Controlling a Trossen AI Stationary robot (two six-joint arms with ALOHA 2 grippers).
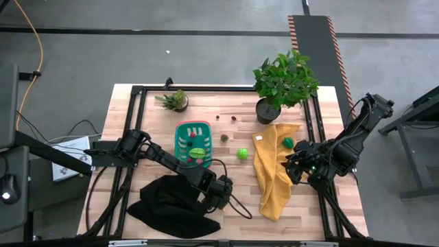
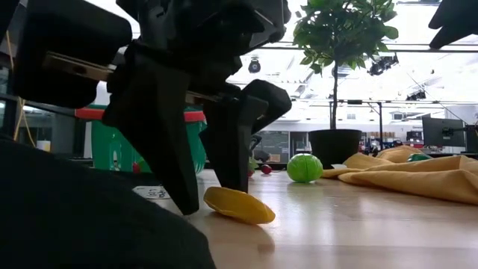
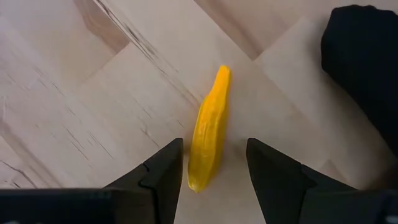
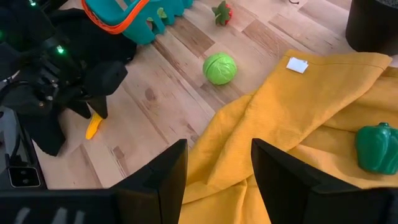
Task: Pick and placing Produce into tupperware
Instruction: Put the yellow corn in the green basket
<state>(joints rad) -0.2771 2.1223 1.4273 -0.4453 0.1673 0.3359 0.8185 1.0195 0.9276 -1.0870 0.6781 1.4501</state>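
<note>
A small yellow, banana-shaped piece of produce point(image 3: 209, 134) lies flat on the wooden table by the black cloth. My left gripper point(image 3: 214, 171) points steeply down over it and is open. Its two fingers stand on either side of the piece's near end, with a gap showing on each side. The low view shows the piece point(image 2: 239, 205) on the boards beside the fingertips point(image 2: 187, 202). The teal tupperware point(image 1: 193, 143) with its red-pink rim sits farther back and holds several pieces. My right gripper point(image 4: 217, 177) hovers open above the yellow cloth point(image 4: 298, 118).
A green ball point(image 1: 242, 154) lies on bare wood between basket and yellow cloth. A green pepper point(image 4: 376, 146) rests on that cloth. A small red-green piece point(image 1: 224, 138) and two dark bits point(image 1: 234, 118) lie farther back. Black cloth point(image 1: 171, 206) lies front left; potted plants point(image 1: 285, 79), point(image 1: 175, 101) stand at the back.
</note>
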